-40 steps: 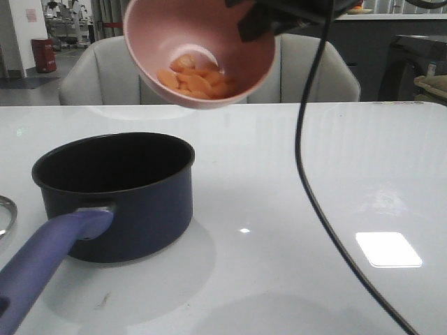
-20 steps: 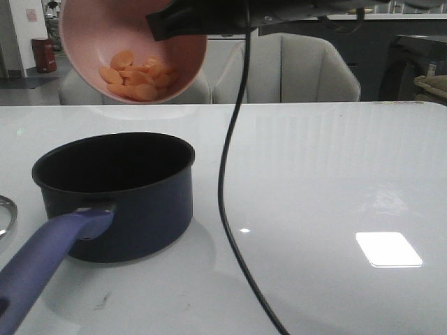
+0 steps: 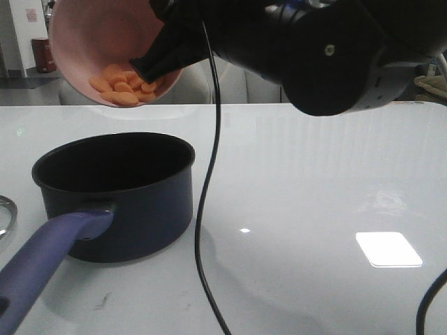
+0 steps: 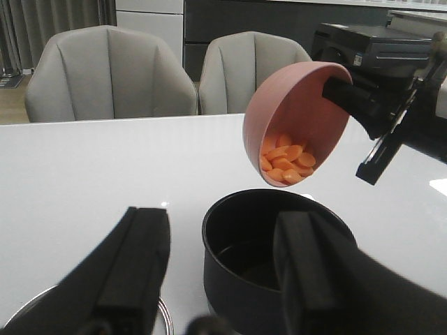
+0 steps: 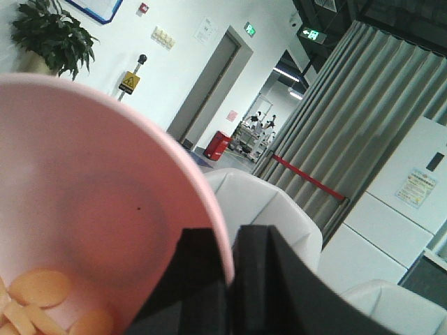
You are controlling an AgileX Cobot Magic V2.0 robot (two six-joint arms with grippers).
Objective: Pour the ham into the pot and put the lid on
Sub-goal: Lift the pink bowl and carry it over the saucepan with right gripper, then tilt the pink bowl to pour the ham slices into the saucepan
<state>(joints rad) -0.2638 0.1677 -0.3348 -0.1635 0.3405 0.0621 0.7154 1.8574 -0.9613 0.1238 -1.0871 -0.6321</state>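
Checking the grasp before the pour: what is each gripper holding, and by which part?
The right gripper pinches the pink bowl by its rim. The left gripper holds nothing.

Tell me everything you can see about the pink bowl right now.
The pink bowl is round, smooth and matte, plastic or ceramic by its look. It is held in the air, tipped steeply, above the pot and touching neither pot nor table. The right hand clamps its rim, one finger inside and one outside. The ham, a pile of flat orange slices, has slid to the bowl's lowest side and none has spilled.
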